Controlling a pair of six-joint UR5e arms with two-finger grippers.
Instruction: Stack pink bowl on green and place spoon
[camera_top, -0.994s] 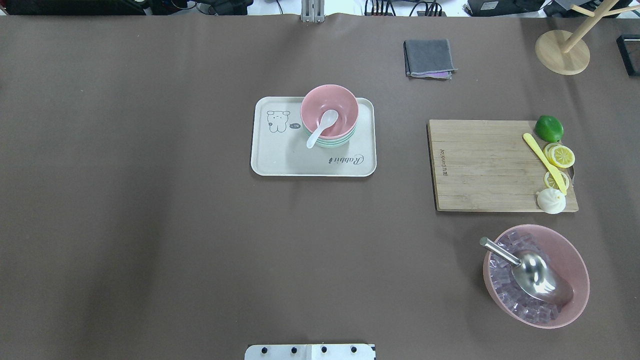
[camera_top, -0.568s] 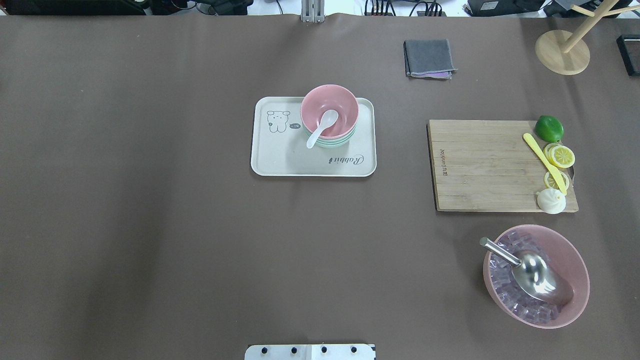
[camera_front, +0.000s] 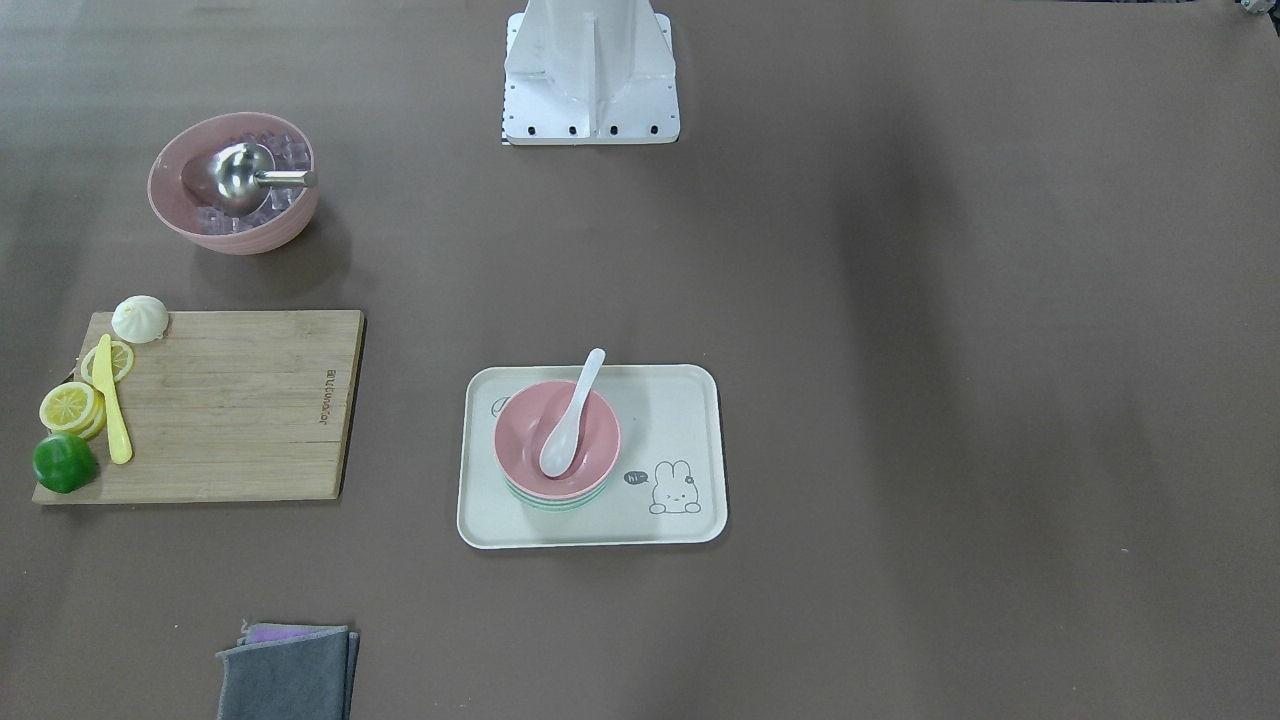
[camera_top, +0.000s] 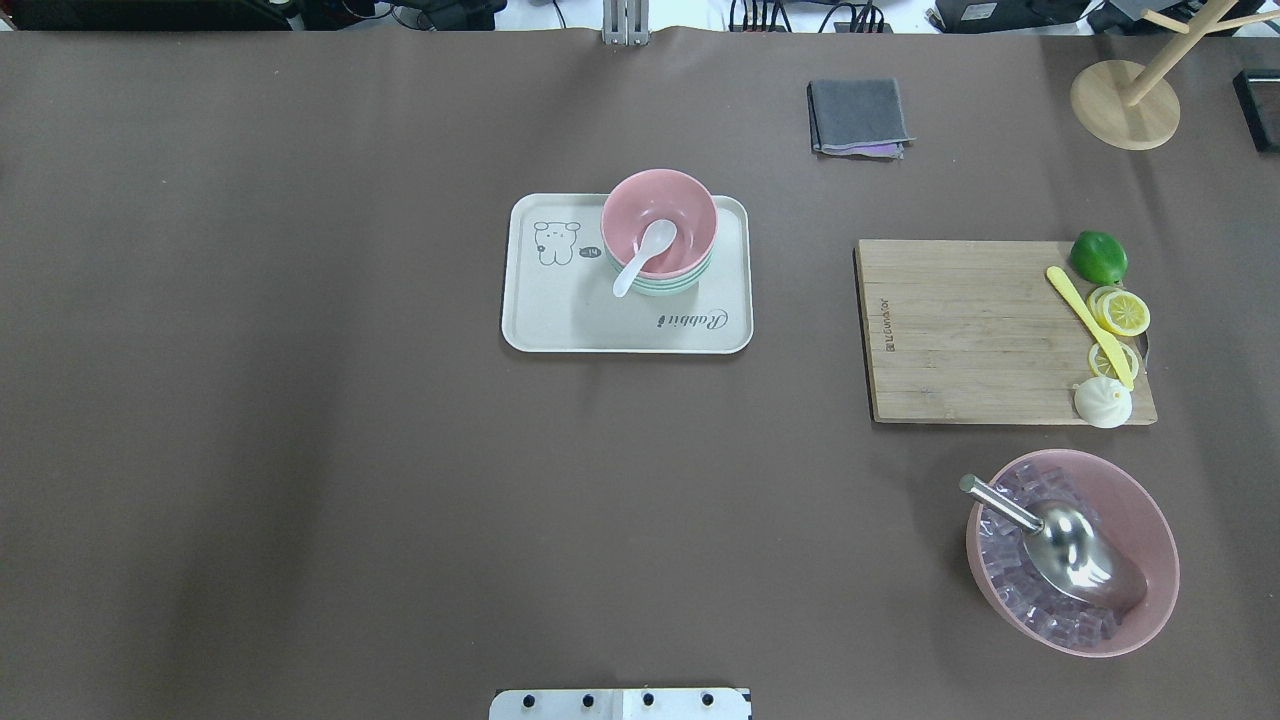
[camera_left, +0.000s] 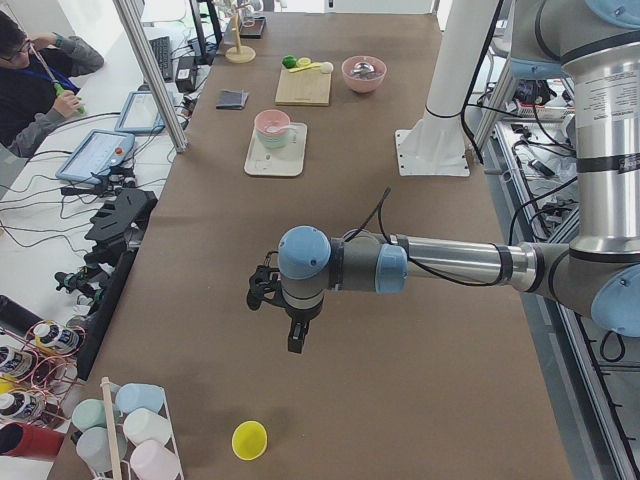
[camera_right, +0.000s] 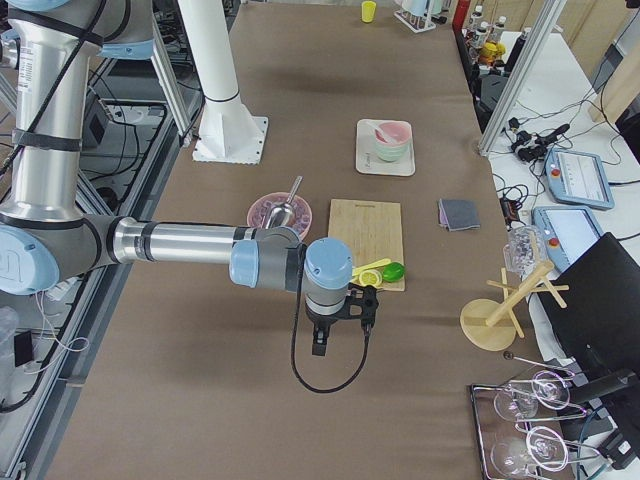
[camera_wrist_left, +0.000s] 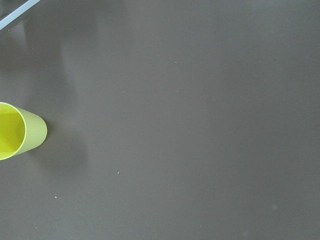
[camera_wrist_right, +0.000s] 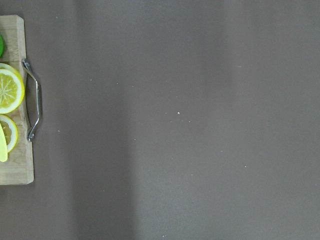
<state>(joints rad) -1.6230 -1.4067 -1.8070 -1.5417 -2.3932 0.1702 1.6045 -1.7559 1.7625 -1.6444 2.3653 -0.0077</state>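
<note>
The pink bowl (camera_top: 684, 214) sits nested in the green bowl (camera_top: 662, 290) on the right half of the cream rabbit tray (camera_top: 560, 315). The white spoon (camera_top: 640, 256) lies in the pink bowl, its handle over the rim. The stack also shows in the front-facing view: the pink bowl (camera_front: 520, 432), the green bowl (camera_front: 556, 505), the spoon (camera_front: 570, 420). My left gripper (camera_left: 296, 340) hangs over bare table far from the tray. My right gripper (camera_right: 320, 345) hangs beyond the cutting board. Both show only in side views, so I cannot tell if they are open or shut.
A wooden cutting board (camera_top: 970, 330) holds lemon slices, a lime, a yellow knife and a bun. A large pink bowl (camera_top: 1150, 520) holds ice cubes and a metal scoop. A grey cloth (camera_top: 858, 116) and a wooden stand (camera_top: 1122, 105) are at the back. A yellow cup (camera_wrist_left: 15, 131) stands near my left gripper.
</note>
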